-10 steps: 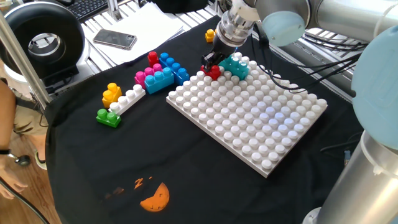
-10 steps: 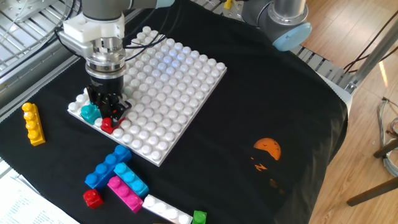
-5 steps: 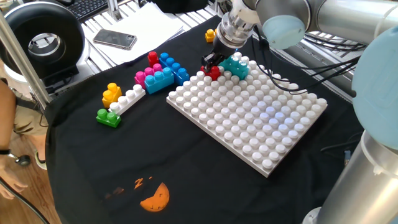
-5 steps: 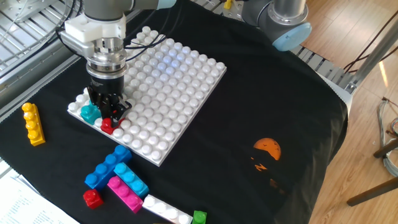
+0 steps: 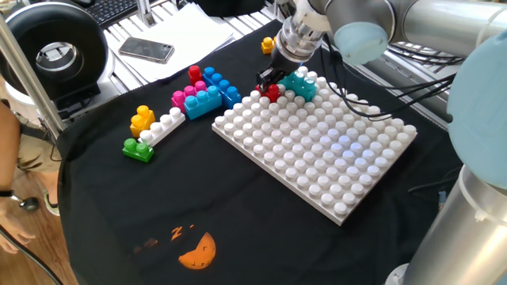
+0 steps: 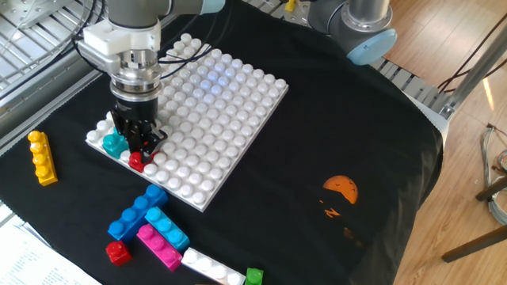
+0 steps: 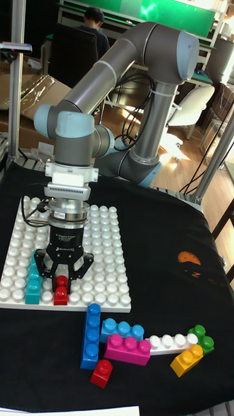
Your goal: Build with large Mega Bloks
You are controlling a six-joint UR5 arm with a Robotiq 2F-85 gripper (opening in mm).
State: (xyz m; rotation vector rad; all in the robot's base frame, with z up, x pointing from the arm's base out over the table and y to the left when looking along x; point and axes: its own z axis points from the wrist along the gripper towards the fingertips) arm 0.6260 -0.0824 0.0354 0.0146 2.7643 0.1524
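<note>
A white studded baseplate lies on black cloth. At one corner of it a teal Mega Blok stands beside a small red one. My gripper points down at a slant over the red brick, closed. Loose bricks lie off the plate: blue, light blue, pink, red, white, green and yellow.
A long yellow brick lies alone on the cloth beside the plate. A phone and a black round device sit beyond the cloth. An orange print marks the cloth. Cables trail behind the arm.
The gripper has stayed in place over the red brick. The red and teal bricks have stayed in place on the plate.
</note>
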